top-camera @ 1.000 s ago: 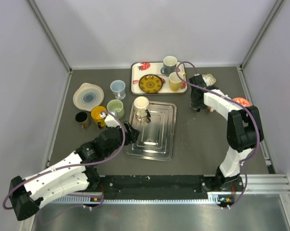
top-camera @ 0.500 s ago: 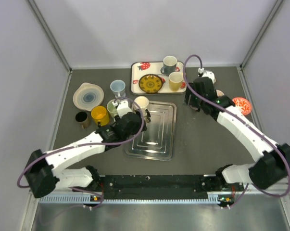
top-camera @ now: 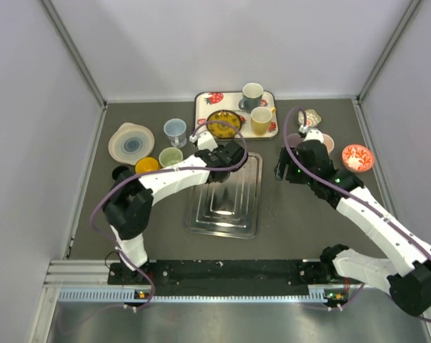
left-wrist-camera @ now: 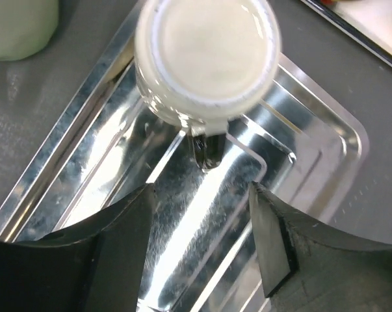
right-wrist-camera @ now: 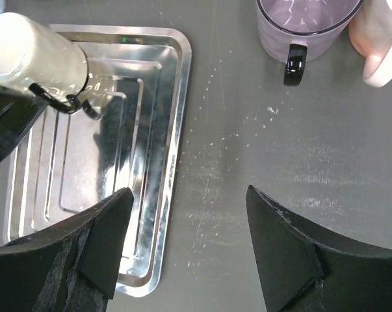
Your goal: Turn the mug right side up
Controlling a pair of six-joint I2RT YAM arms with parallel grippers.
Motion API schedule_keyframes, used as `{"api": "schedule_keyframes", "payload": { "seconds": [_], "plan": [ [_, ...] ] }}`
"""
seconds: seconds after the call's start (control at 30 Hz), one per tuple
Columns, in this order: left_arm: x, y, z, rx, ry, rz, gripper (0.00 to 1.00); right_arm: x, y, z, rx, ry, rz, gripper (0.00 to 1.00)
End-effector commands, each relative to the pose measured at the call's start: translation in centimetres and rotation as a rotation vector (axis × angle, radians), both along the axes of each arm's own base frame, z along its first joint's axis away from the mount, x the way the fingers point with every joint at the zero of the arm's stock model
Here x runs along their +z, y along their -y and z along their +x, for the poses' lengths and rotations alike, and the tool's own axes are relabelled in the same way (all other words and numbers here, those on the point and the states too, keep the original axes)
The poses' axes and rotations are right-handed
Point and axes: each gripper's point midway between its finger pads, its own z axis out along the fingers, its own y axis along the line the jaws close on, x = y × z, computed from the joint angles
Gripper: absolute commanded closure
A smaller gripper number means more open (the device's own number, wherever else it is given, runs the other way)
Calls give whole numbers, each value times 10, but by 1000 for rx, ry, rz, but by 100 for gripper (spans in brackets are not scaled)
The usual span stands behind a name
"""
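A cream mug (left-wrist-camera: pixel 207 58) stands upside down, flat base up, in the far left corner of a steel tray (left-wrist-camera: pixel 300 169); its dark handle (left-wrist-camera: pixel 209 151) points toward my left gripper (left-wrist-camera: pixel 202 240), which is open and empty just short of it. In the top view my left gripper (top-camera: pixel 228 153) covers the mug above the tray (top-camera: pixel 226 207). In the right wrist view the mug (right-wrist-camera: pixel 36 58) is at upper left on the tray (right-wrist-camera: pixel 150 130). My right gripper (right-wrist-camera: pixel 189 240) is open and empty over bare table right of the tray, and shows in the top view (top-camera: pixel 286 170).
A floral tray (top-camera: pixel 201 114) at the back holds a yellow plate (top-camera: pixel 224 123) and two mugs. Several cups and stacked plates (top-camera: pixel 131 143) stand to the left. A purple mug (right-wrist-camera: pixel 306 26), a pink cup (right-wrist-camera: pixel 378 45) and a red bowl (top-camera: pixel 357 157) are on the right.
My left arm has swung forward and right, from the near left to over the tray's far left corner. My right arm has risen, its gripper still to the right of the tray.
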Motion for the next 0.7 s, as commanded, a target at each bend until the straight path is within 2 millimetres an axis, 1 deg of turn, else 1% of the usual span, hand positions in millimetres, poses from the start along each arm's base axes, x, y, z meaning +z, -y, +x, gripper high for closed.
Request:
{"api": "schedule_keyframes", "payload": {
  "seconds": [0.0, 0.03, 0.07, 0.1, 0.27, 0.57, 0.67],
  "plan": [
    [-10, -18, 19, 100, -53, 4, 37, 22, -8, -8, 43, 70, 78, 29],
    [-15, -17, 21, 96, -65, 5, 41, 22, -7, -11, 49, 74, 83, 30],
    [-17, -19, 25, 94, -70, 8, 41, 23, -8, -12, 54, 77, 91, 30],
    [-18, -17, 28, 87, -78, 3, 42, 24, -8, -13, 57, 79, 93, 30],
    [-18, -16, 40, 69, -81, -8, 46, 27, -12, -15, 75, 88, 116, 30],
    [-15, -5, 50, 36, -78, -42, 45, 16, -17, -14, 90, 70, 126, 30],
    [-10, -1, 52, 26, -74, -52, 44, 12, -18, -14, 93, 62, 127, 30]
  ]
}}
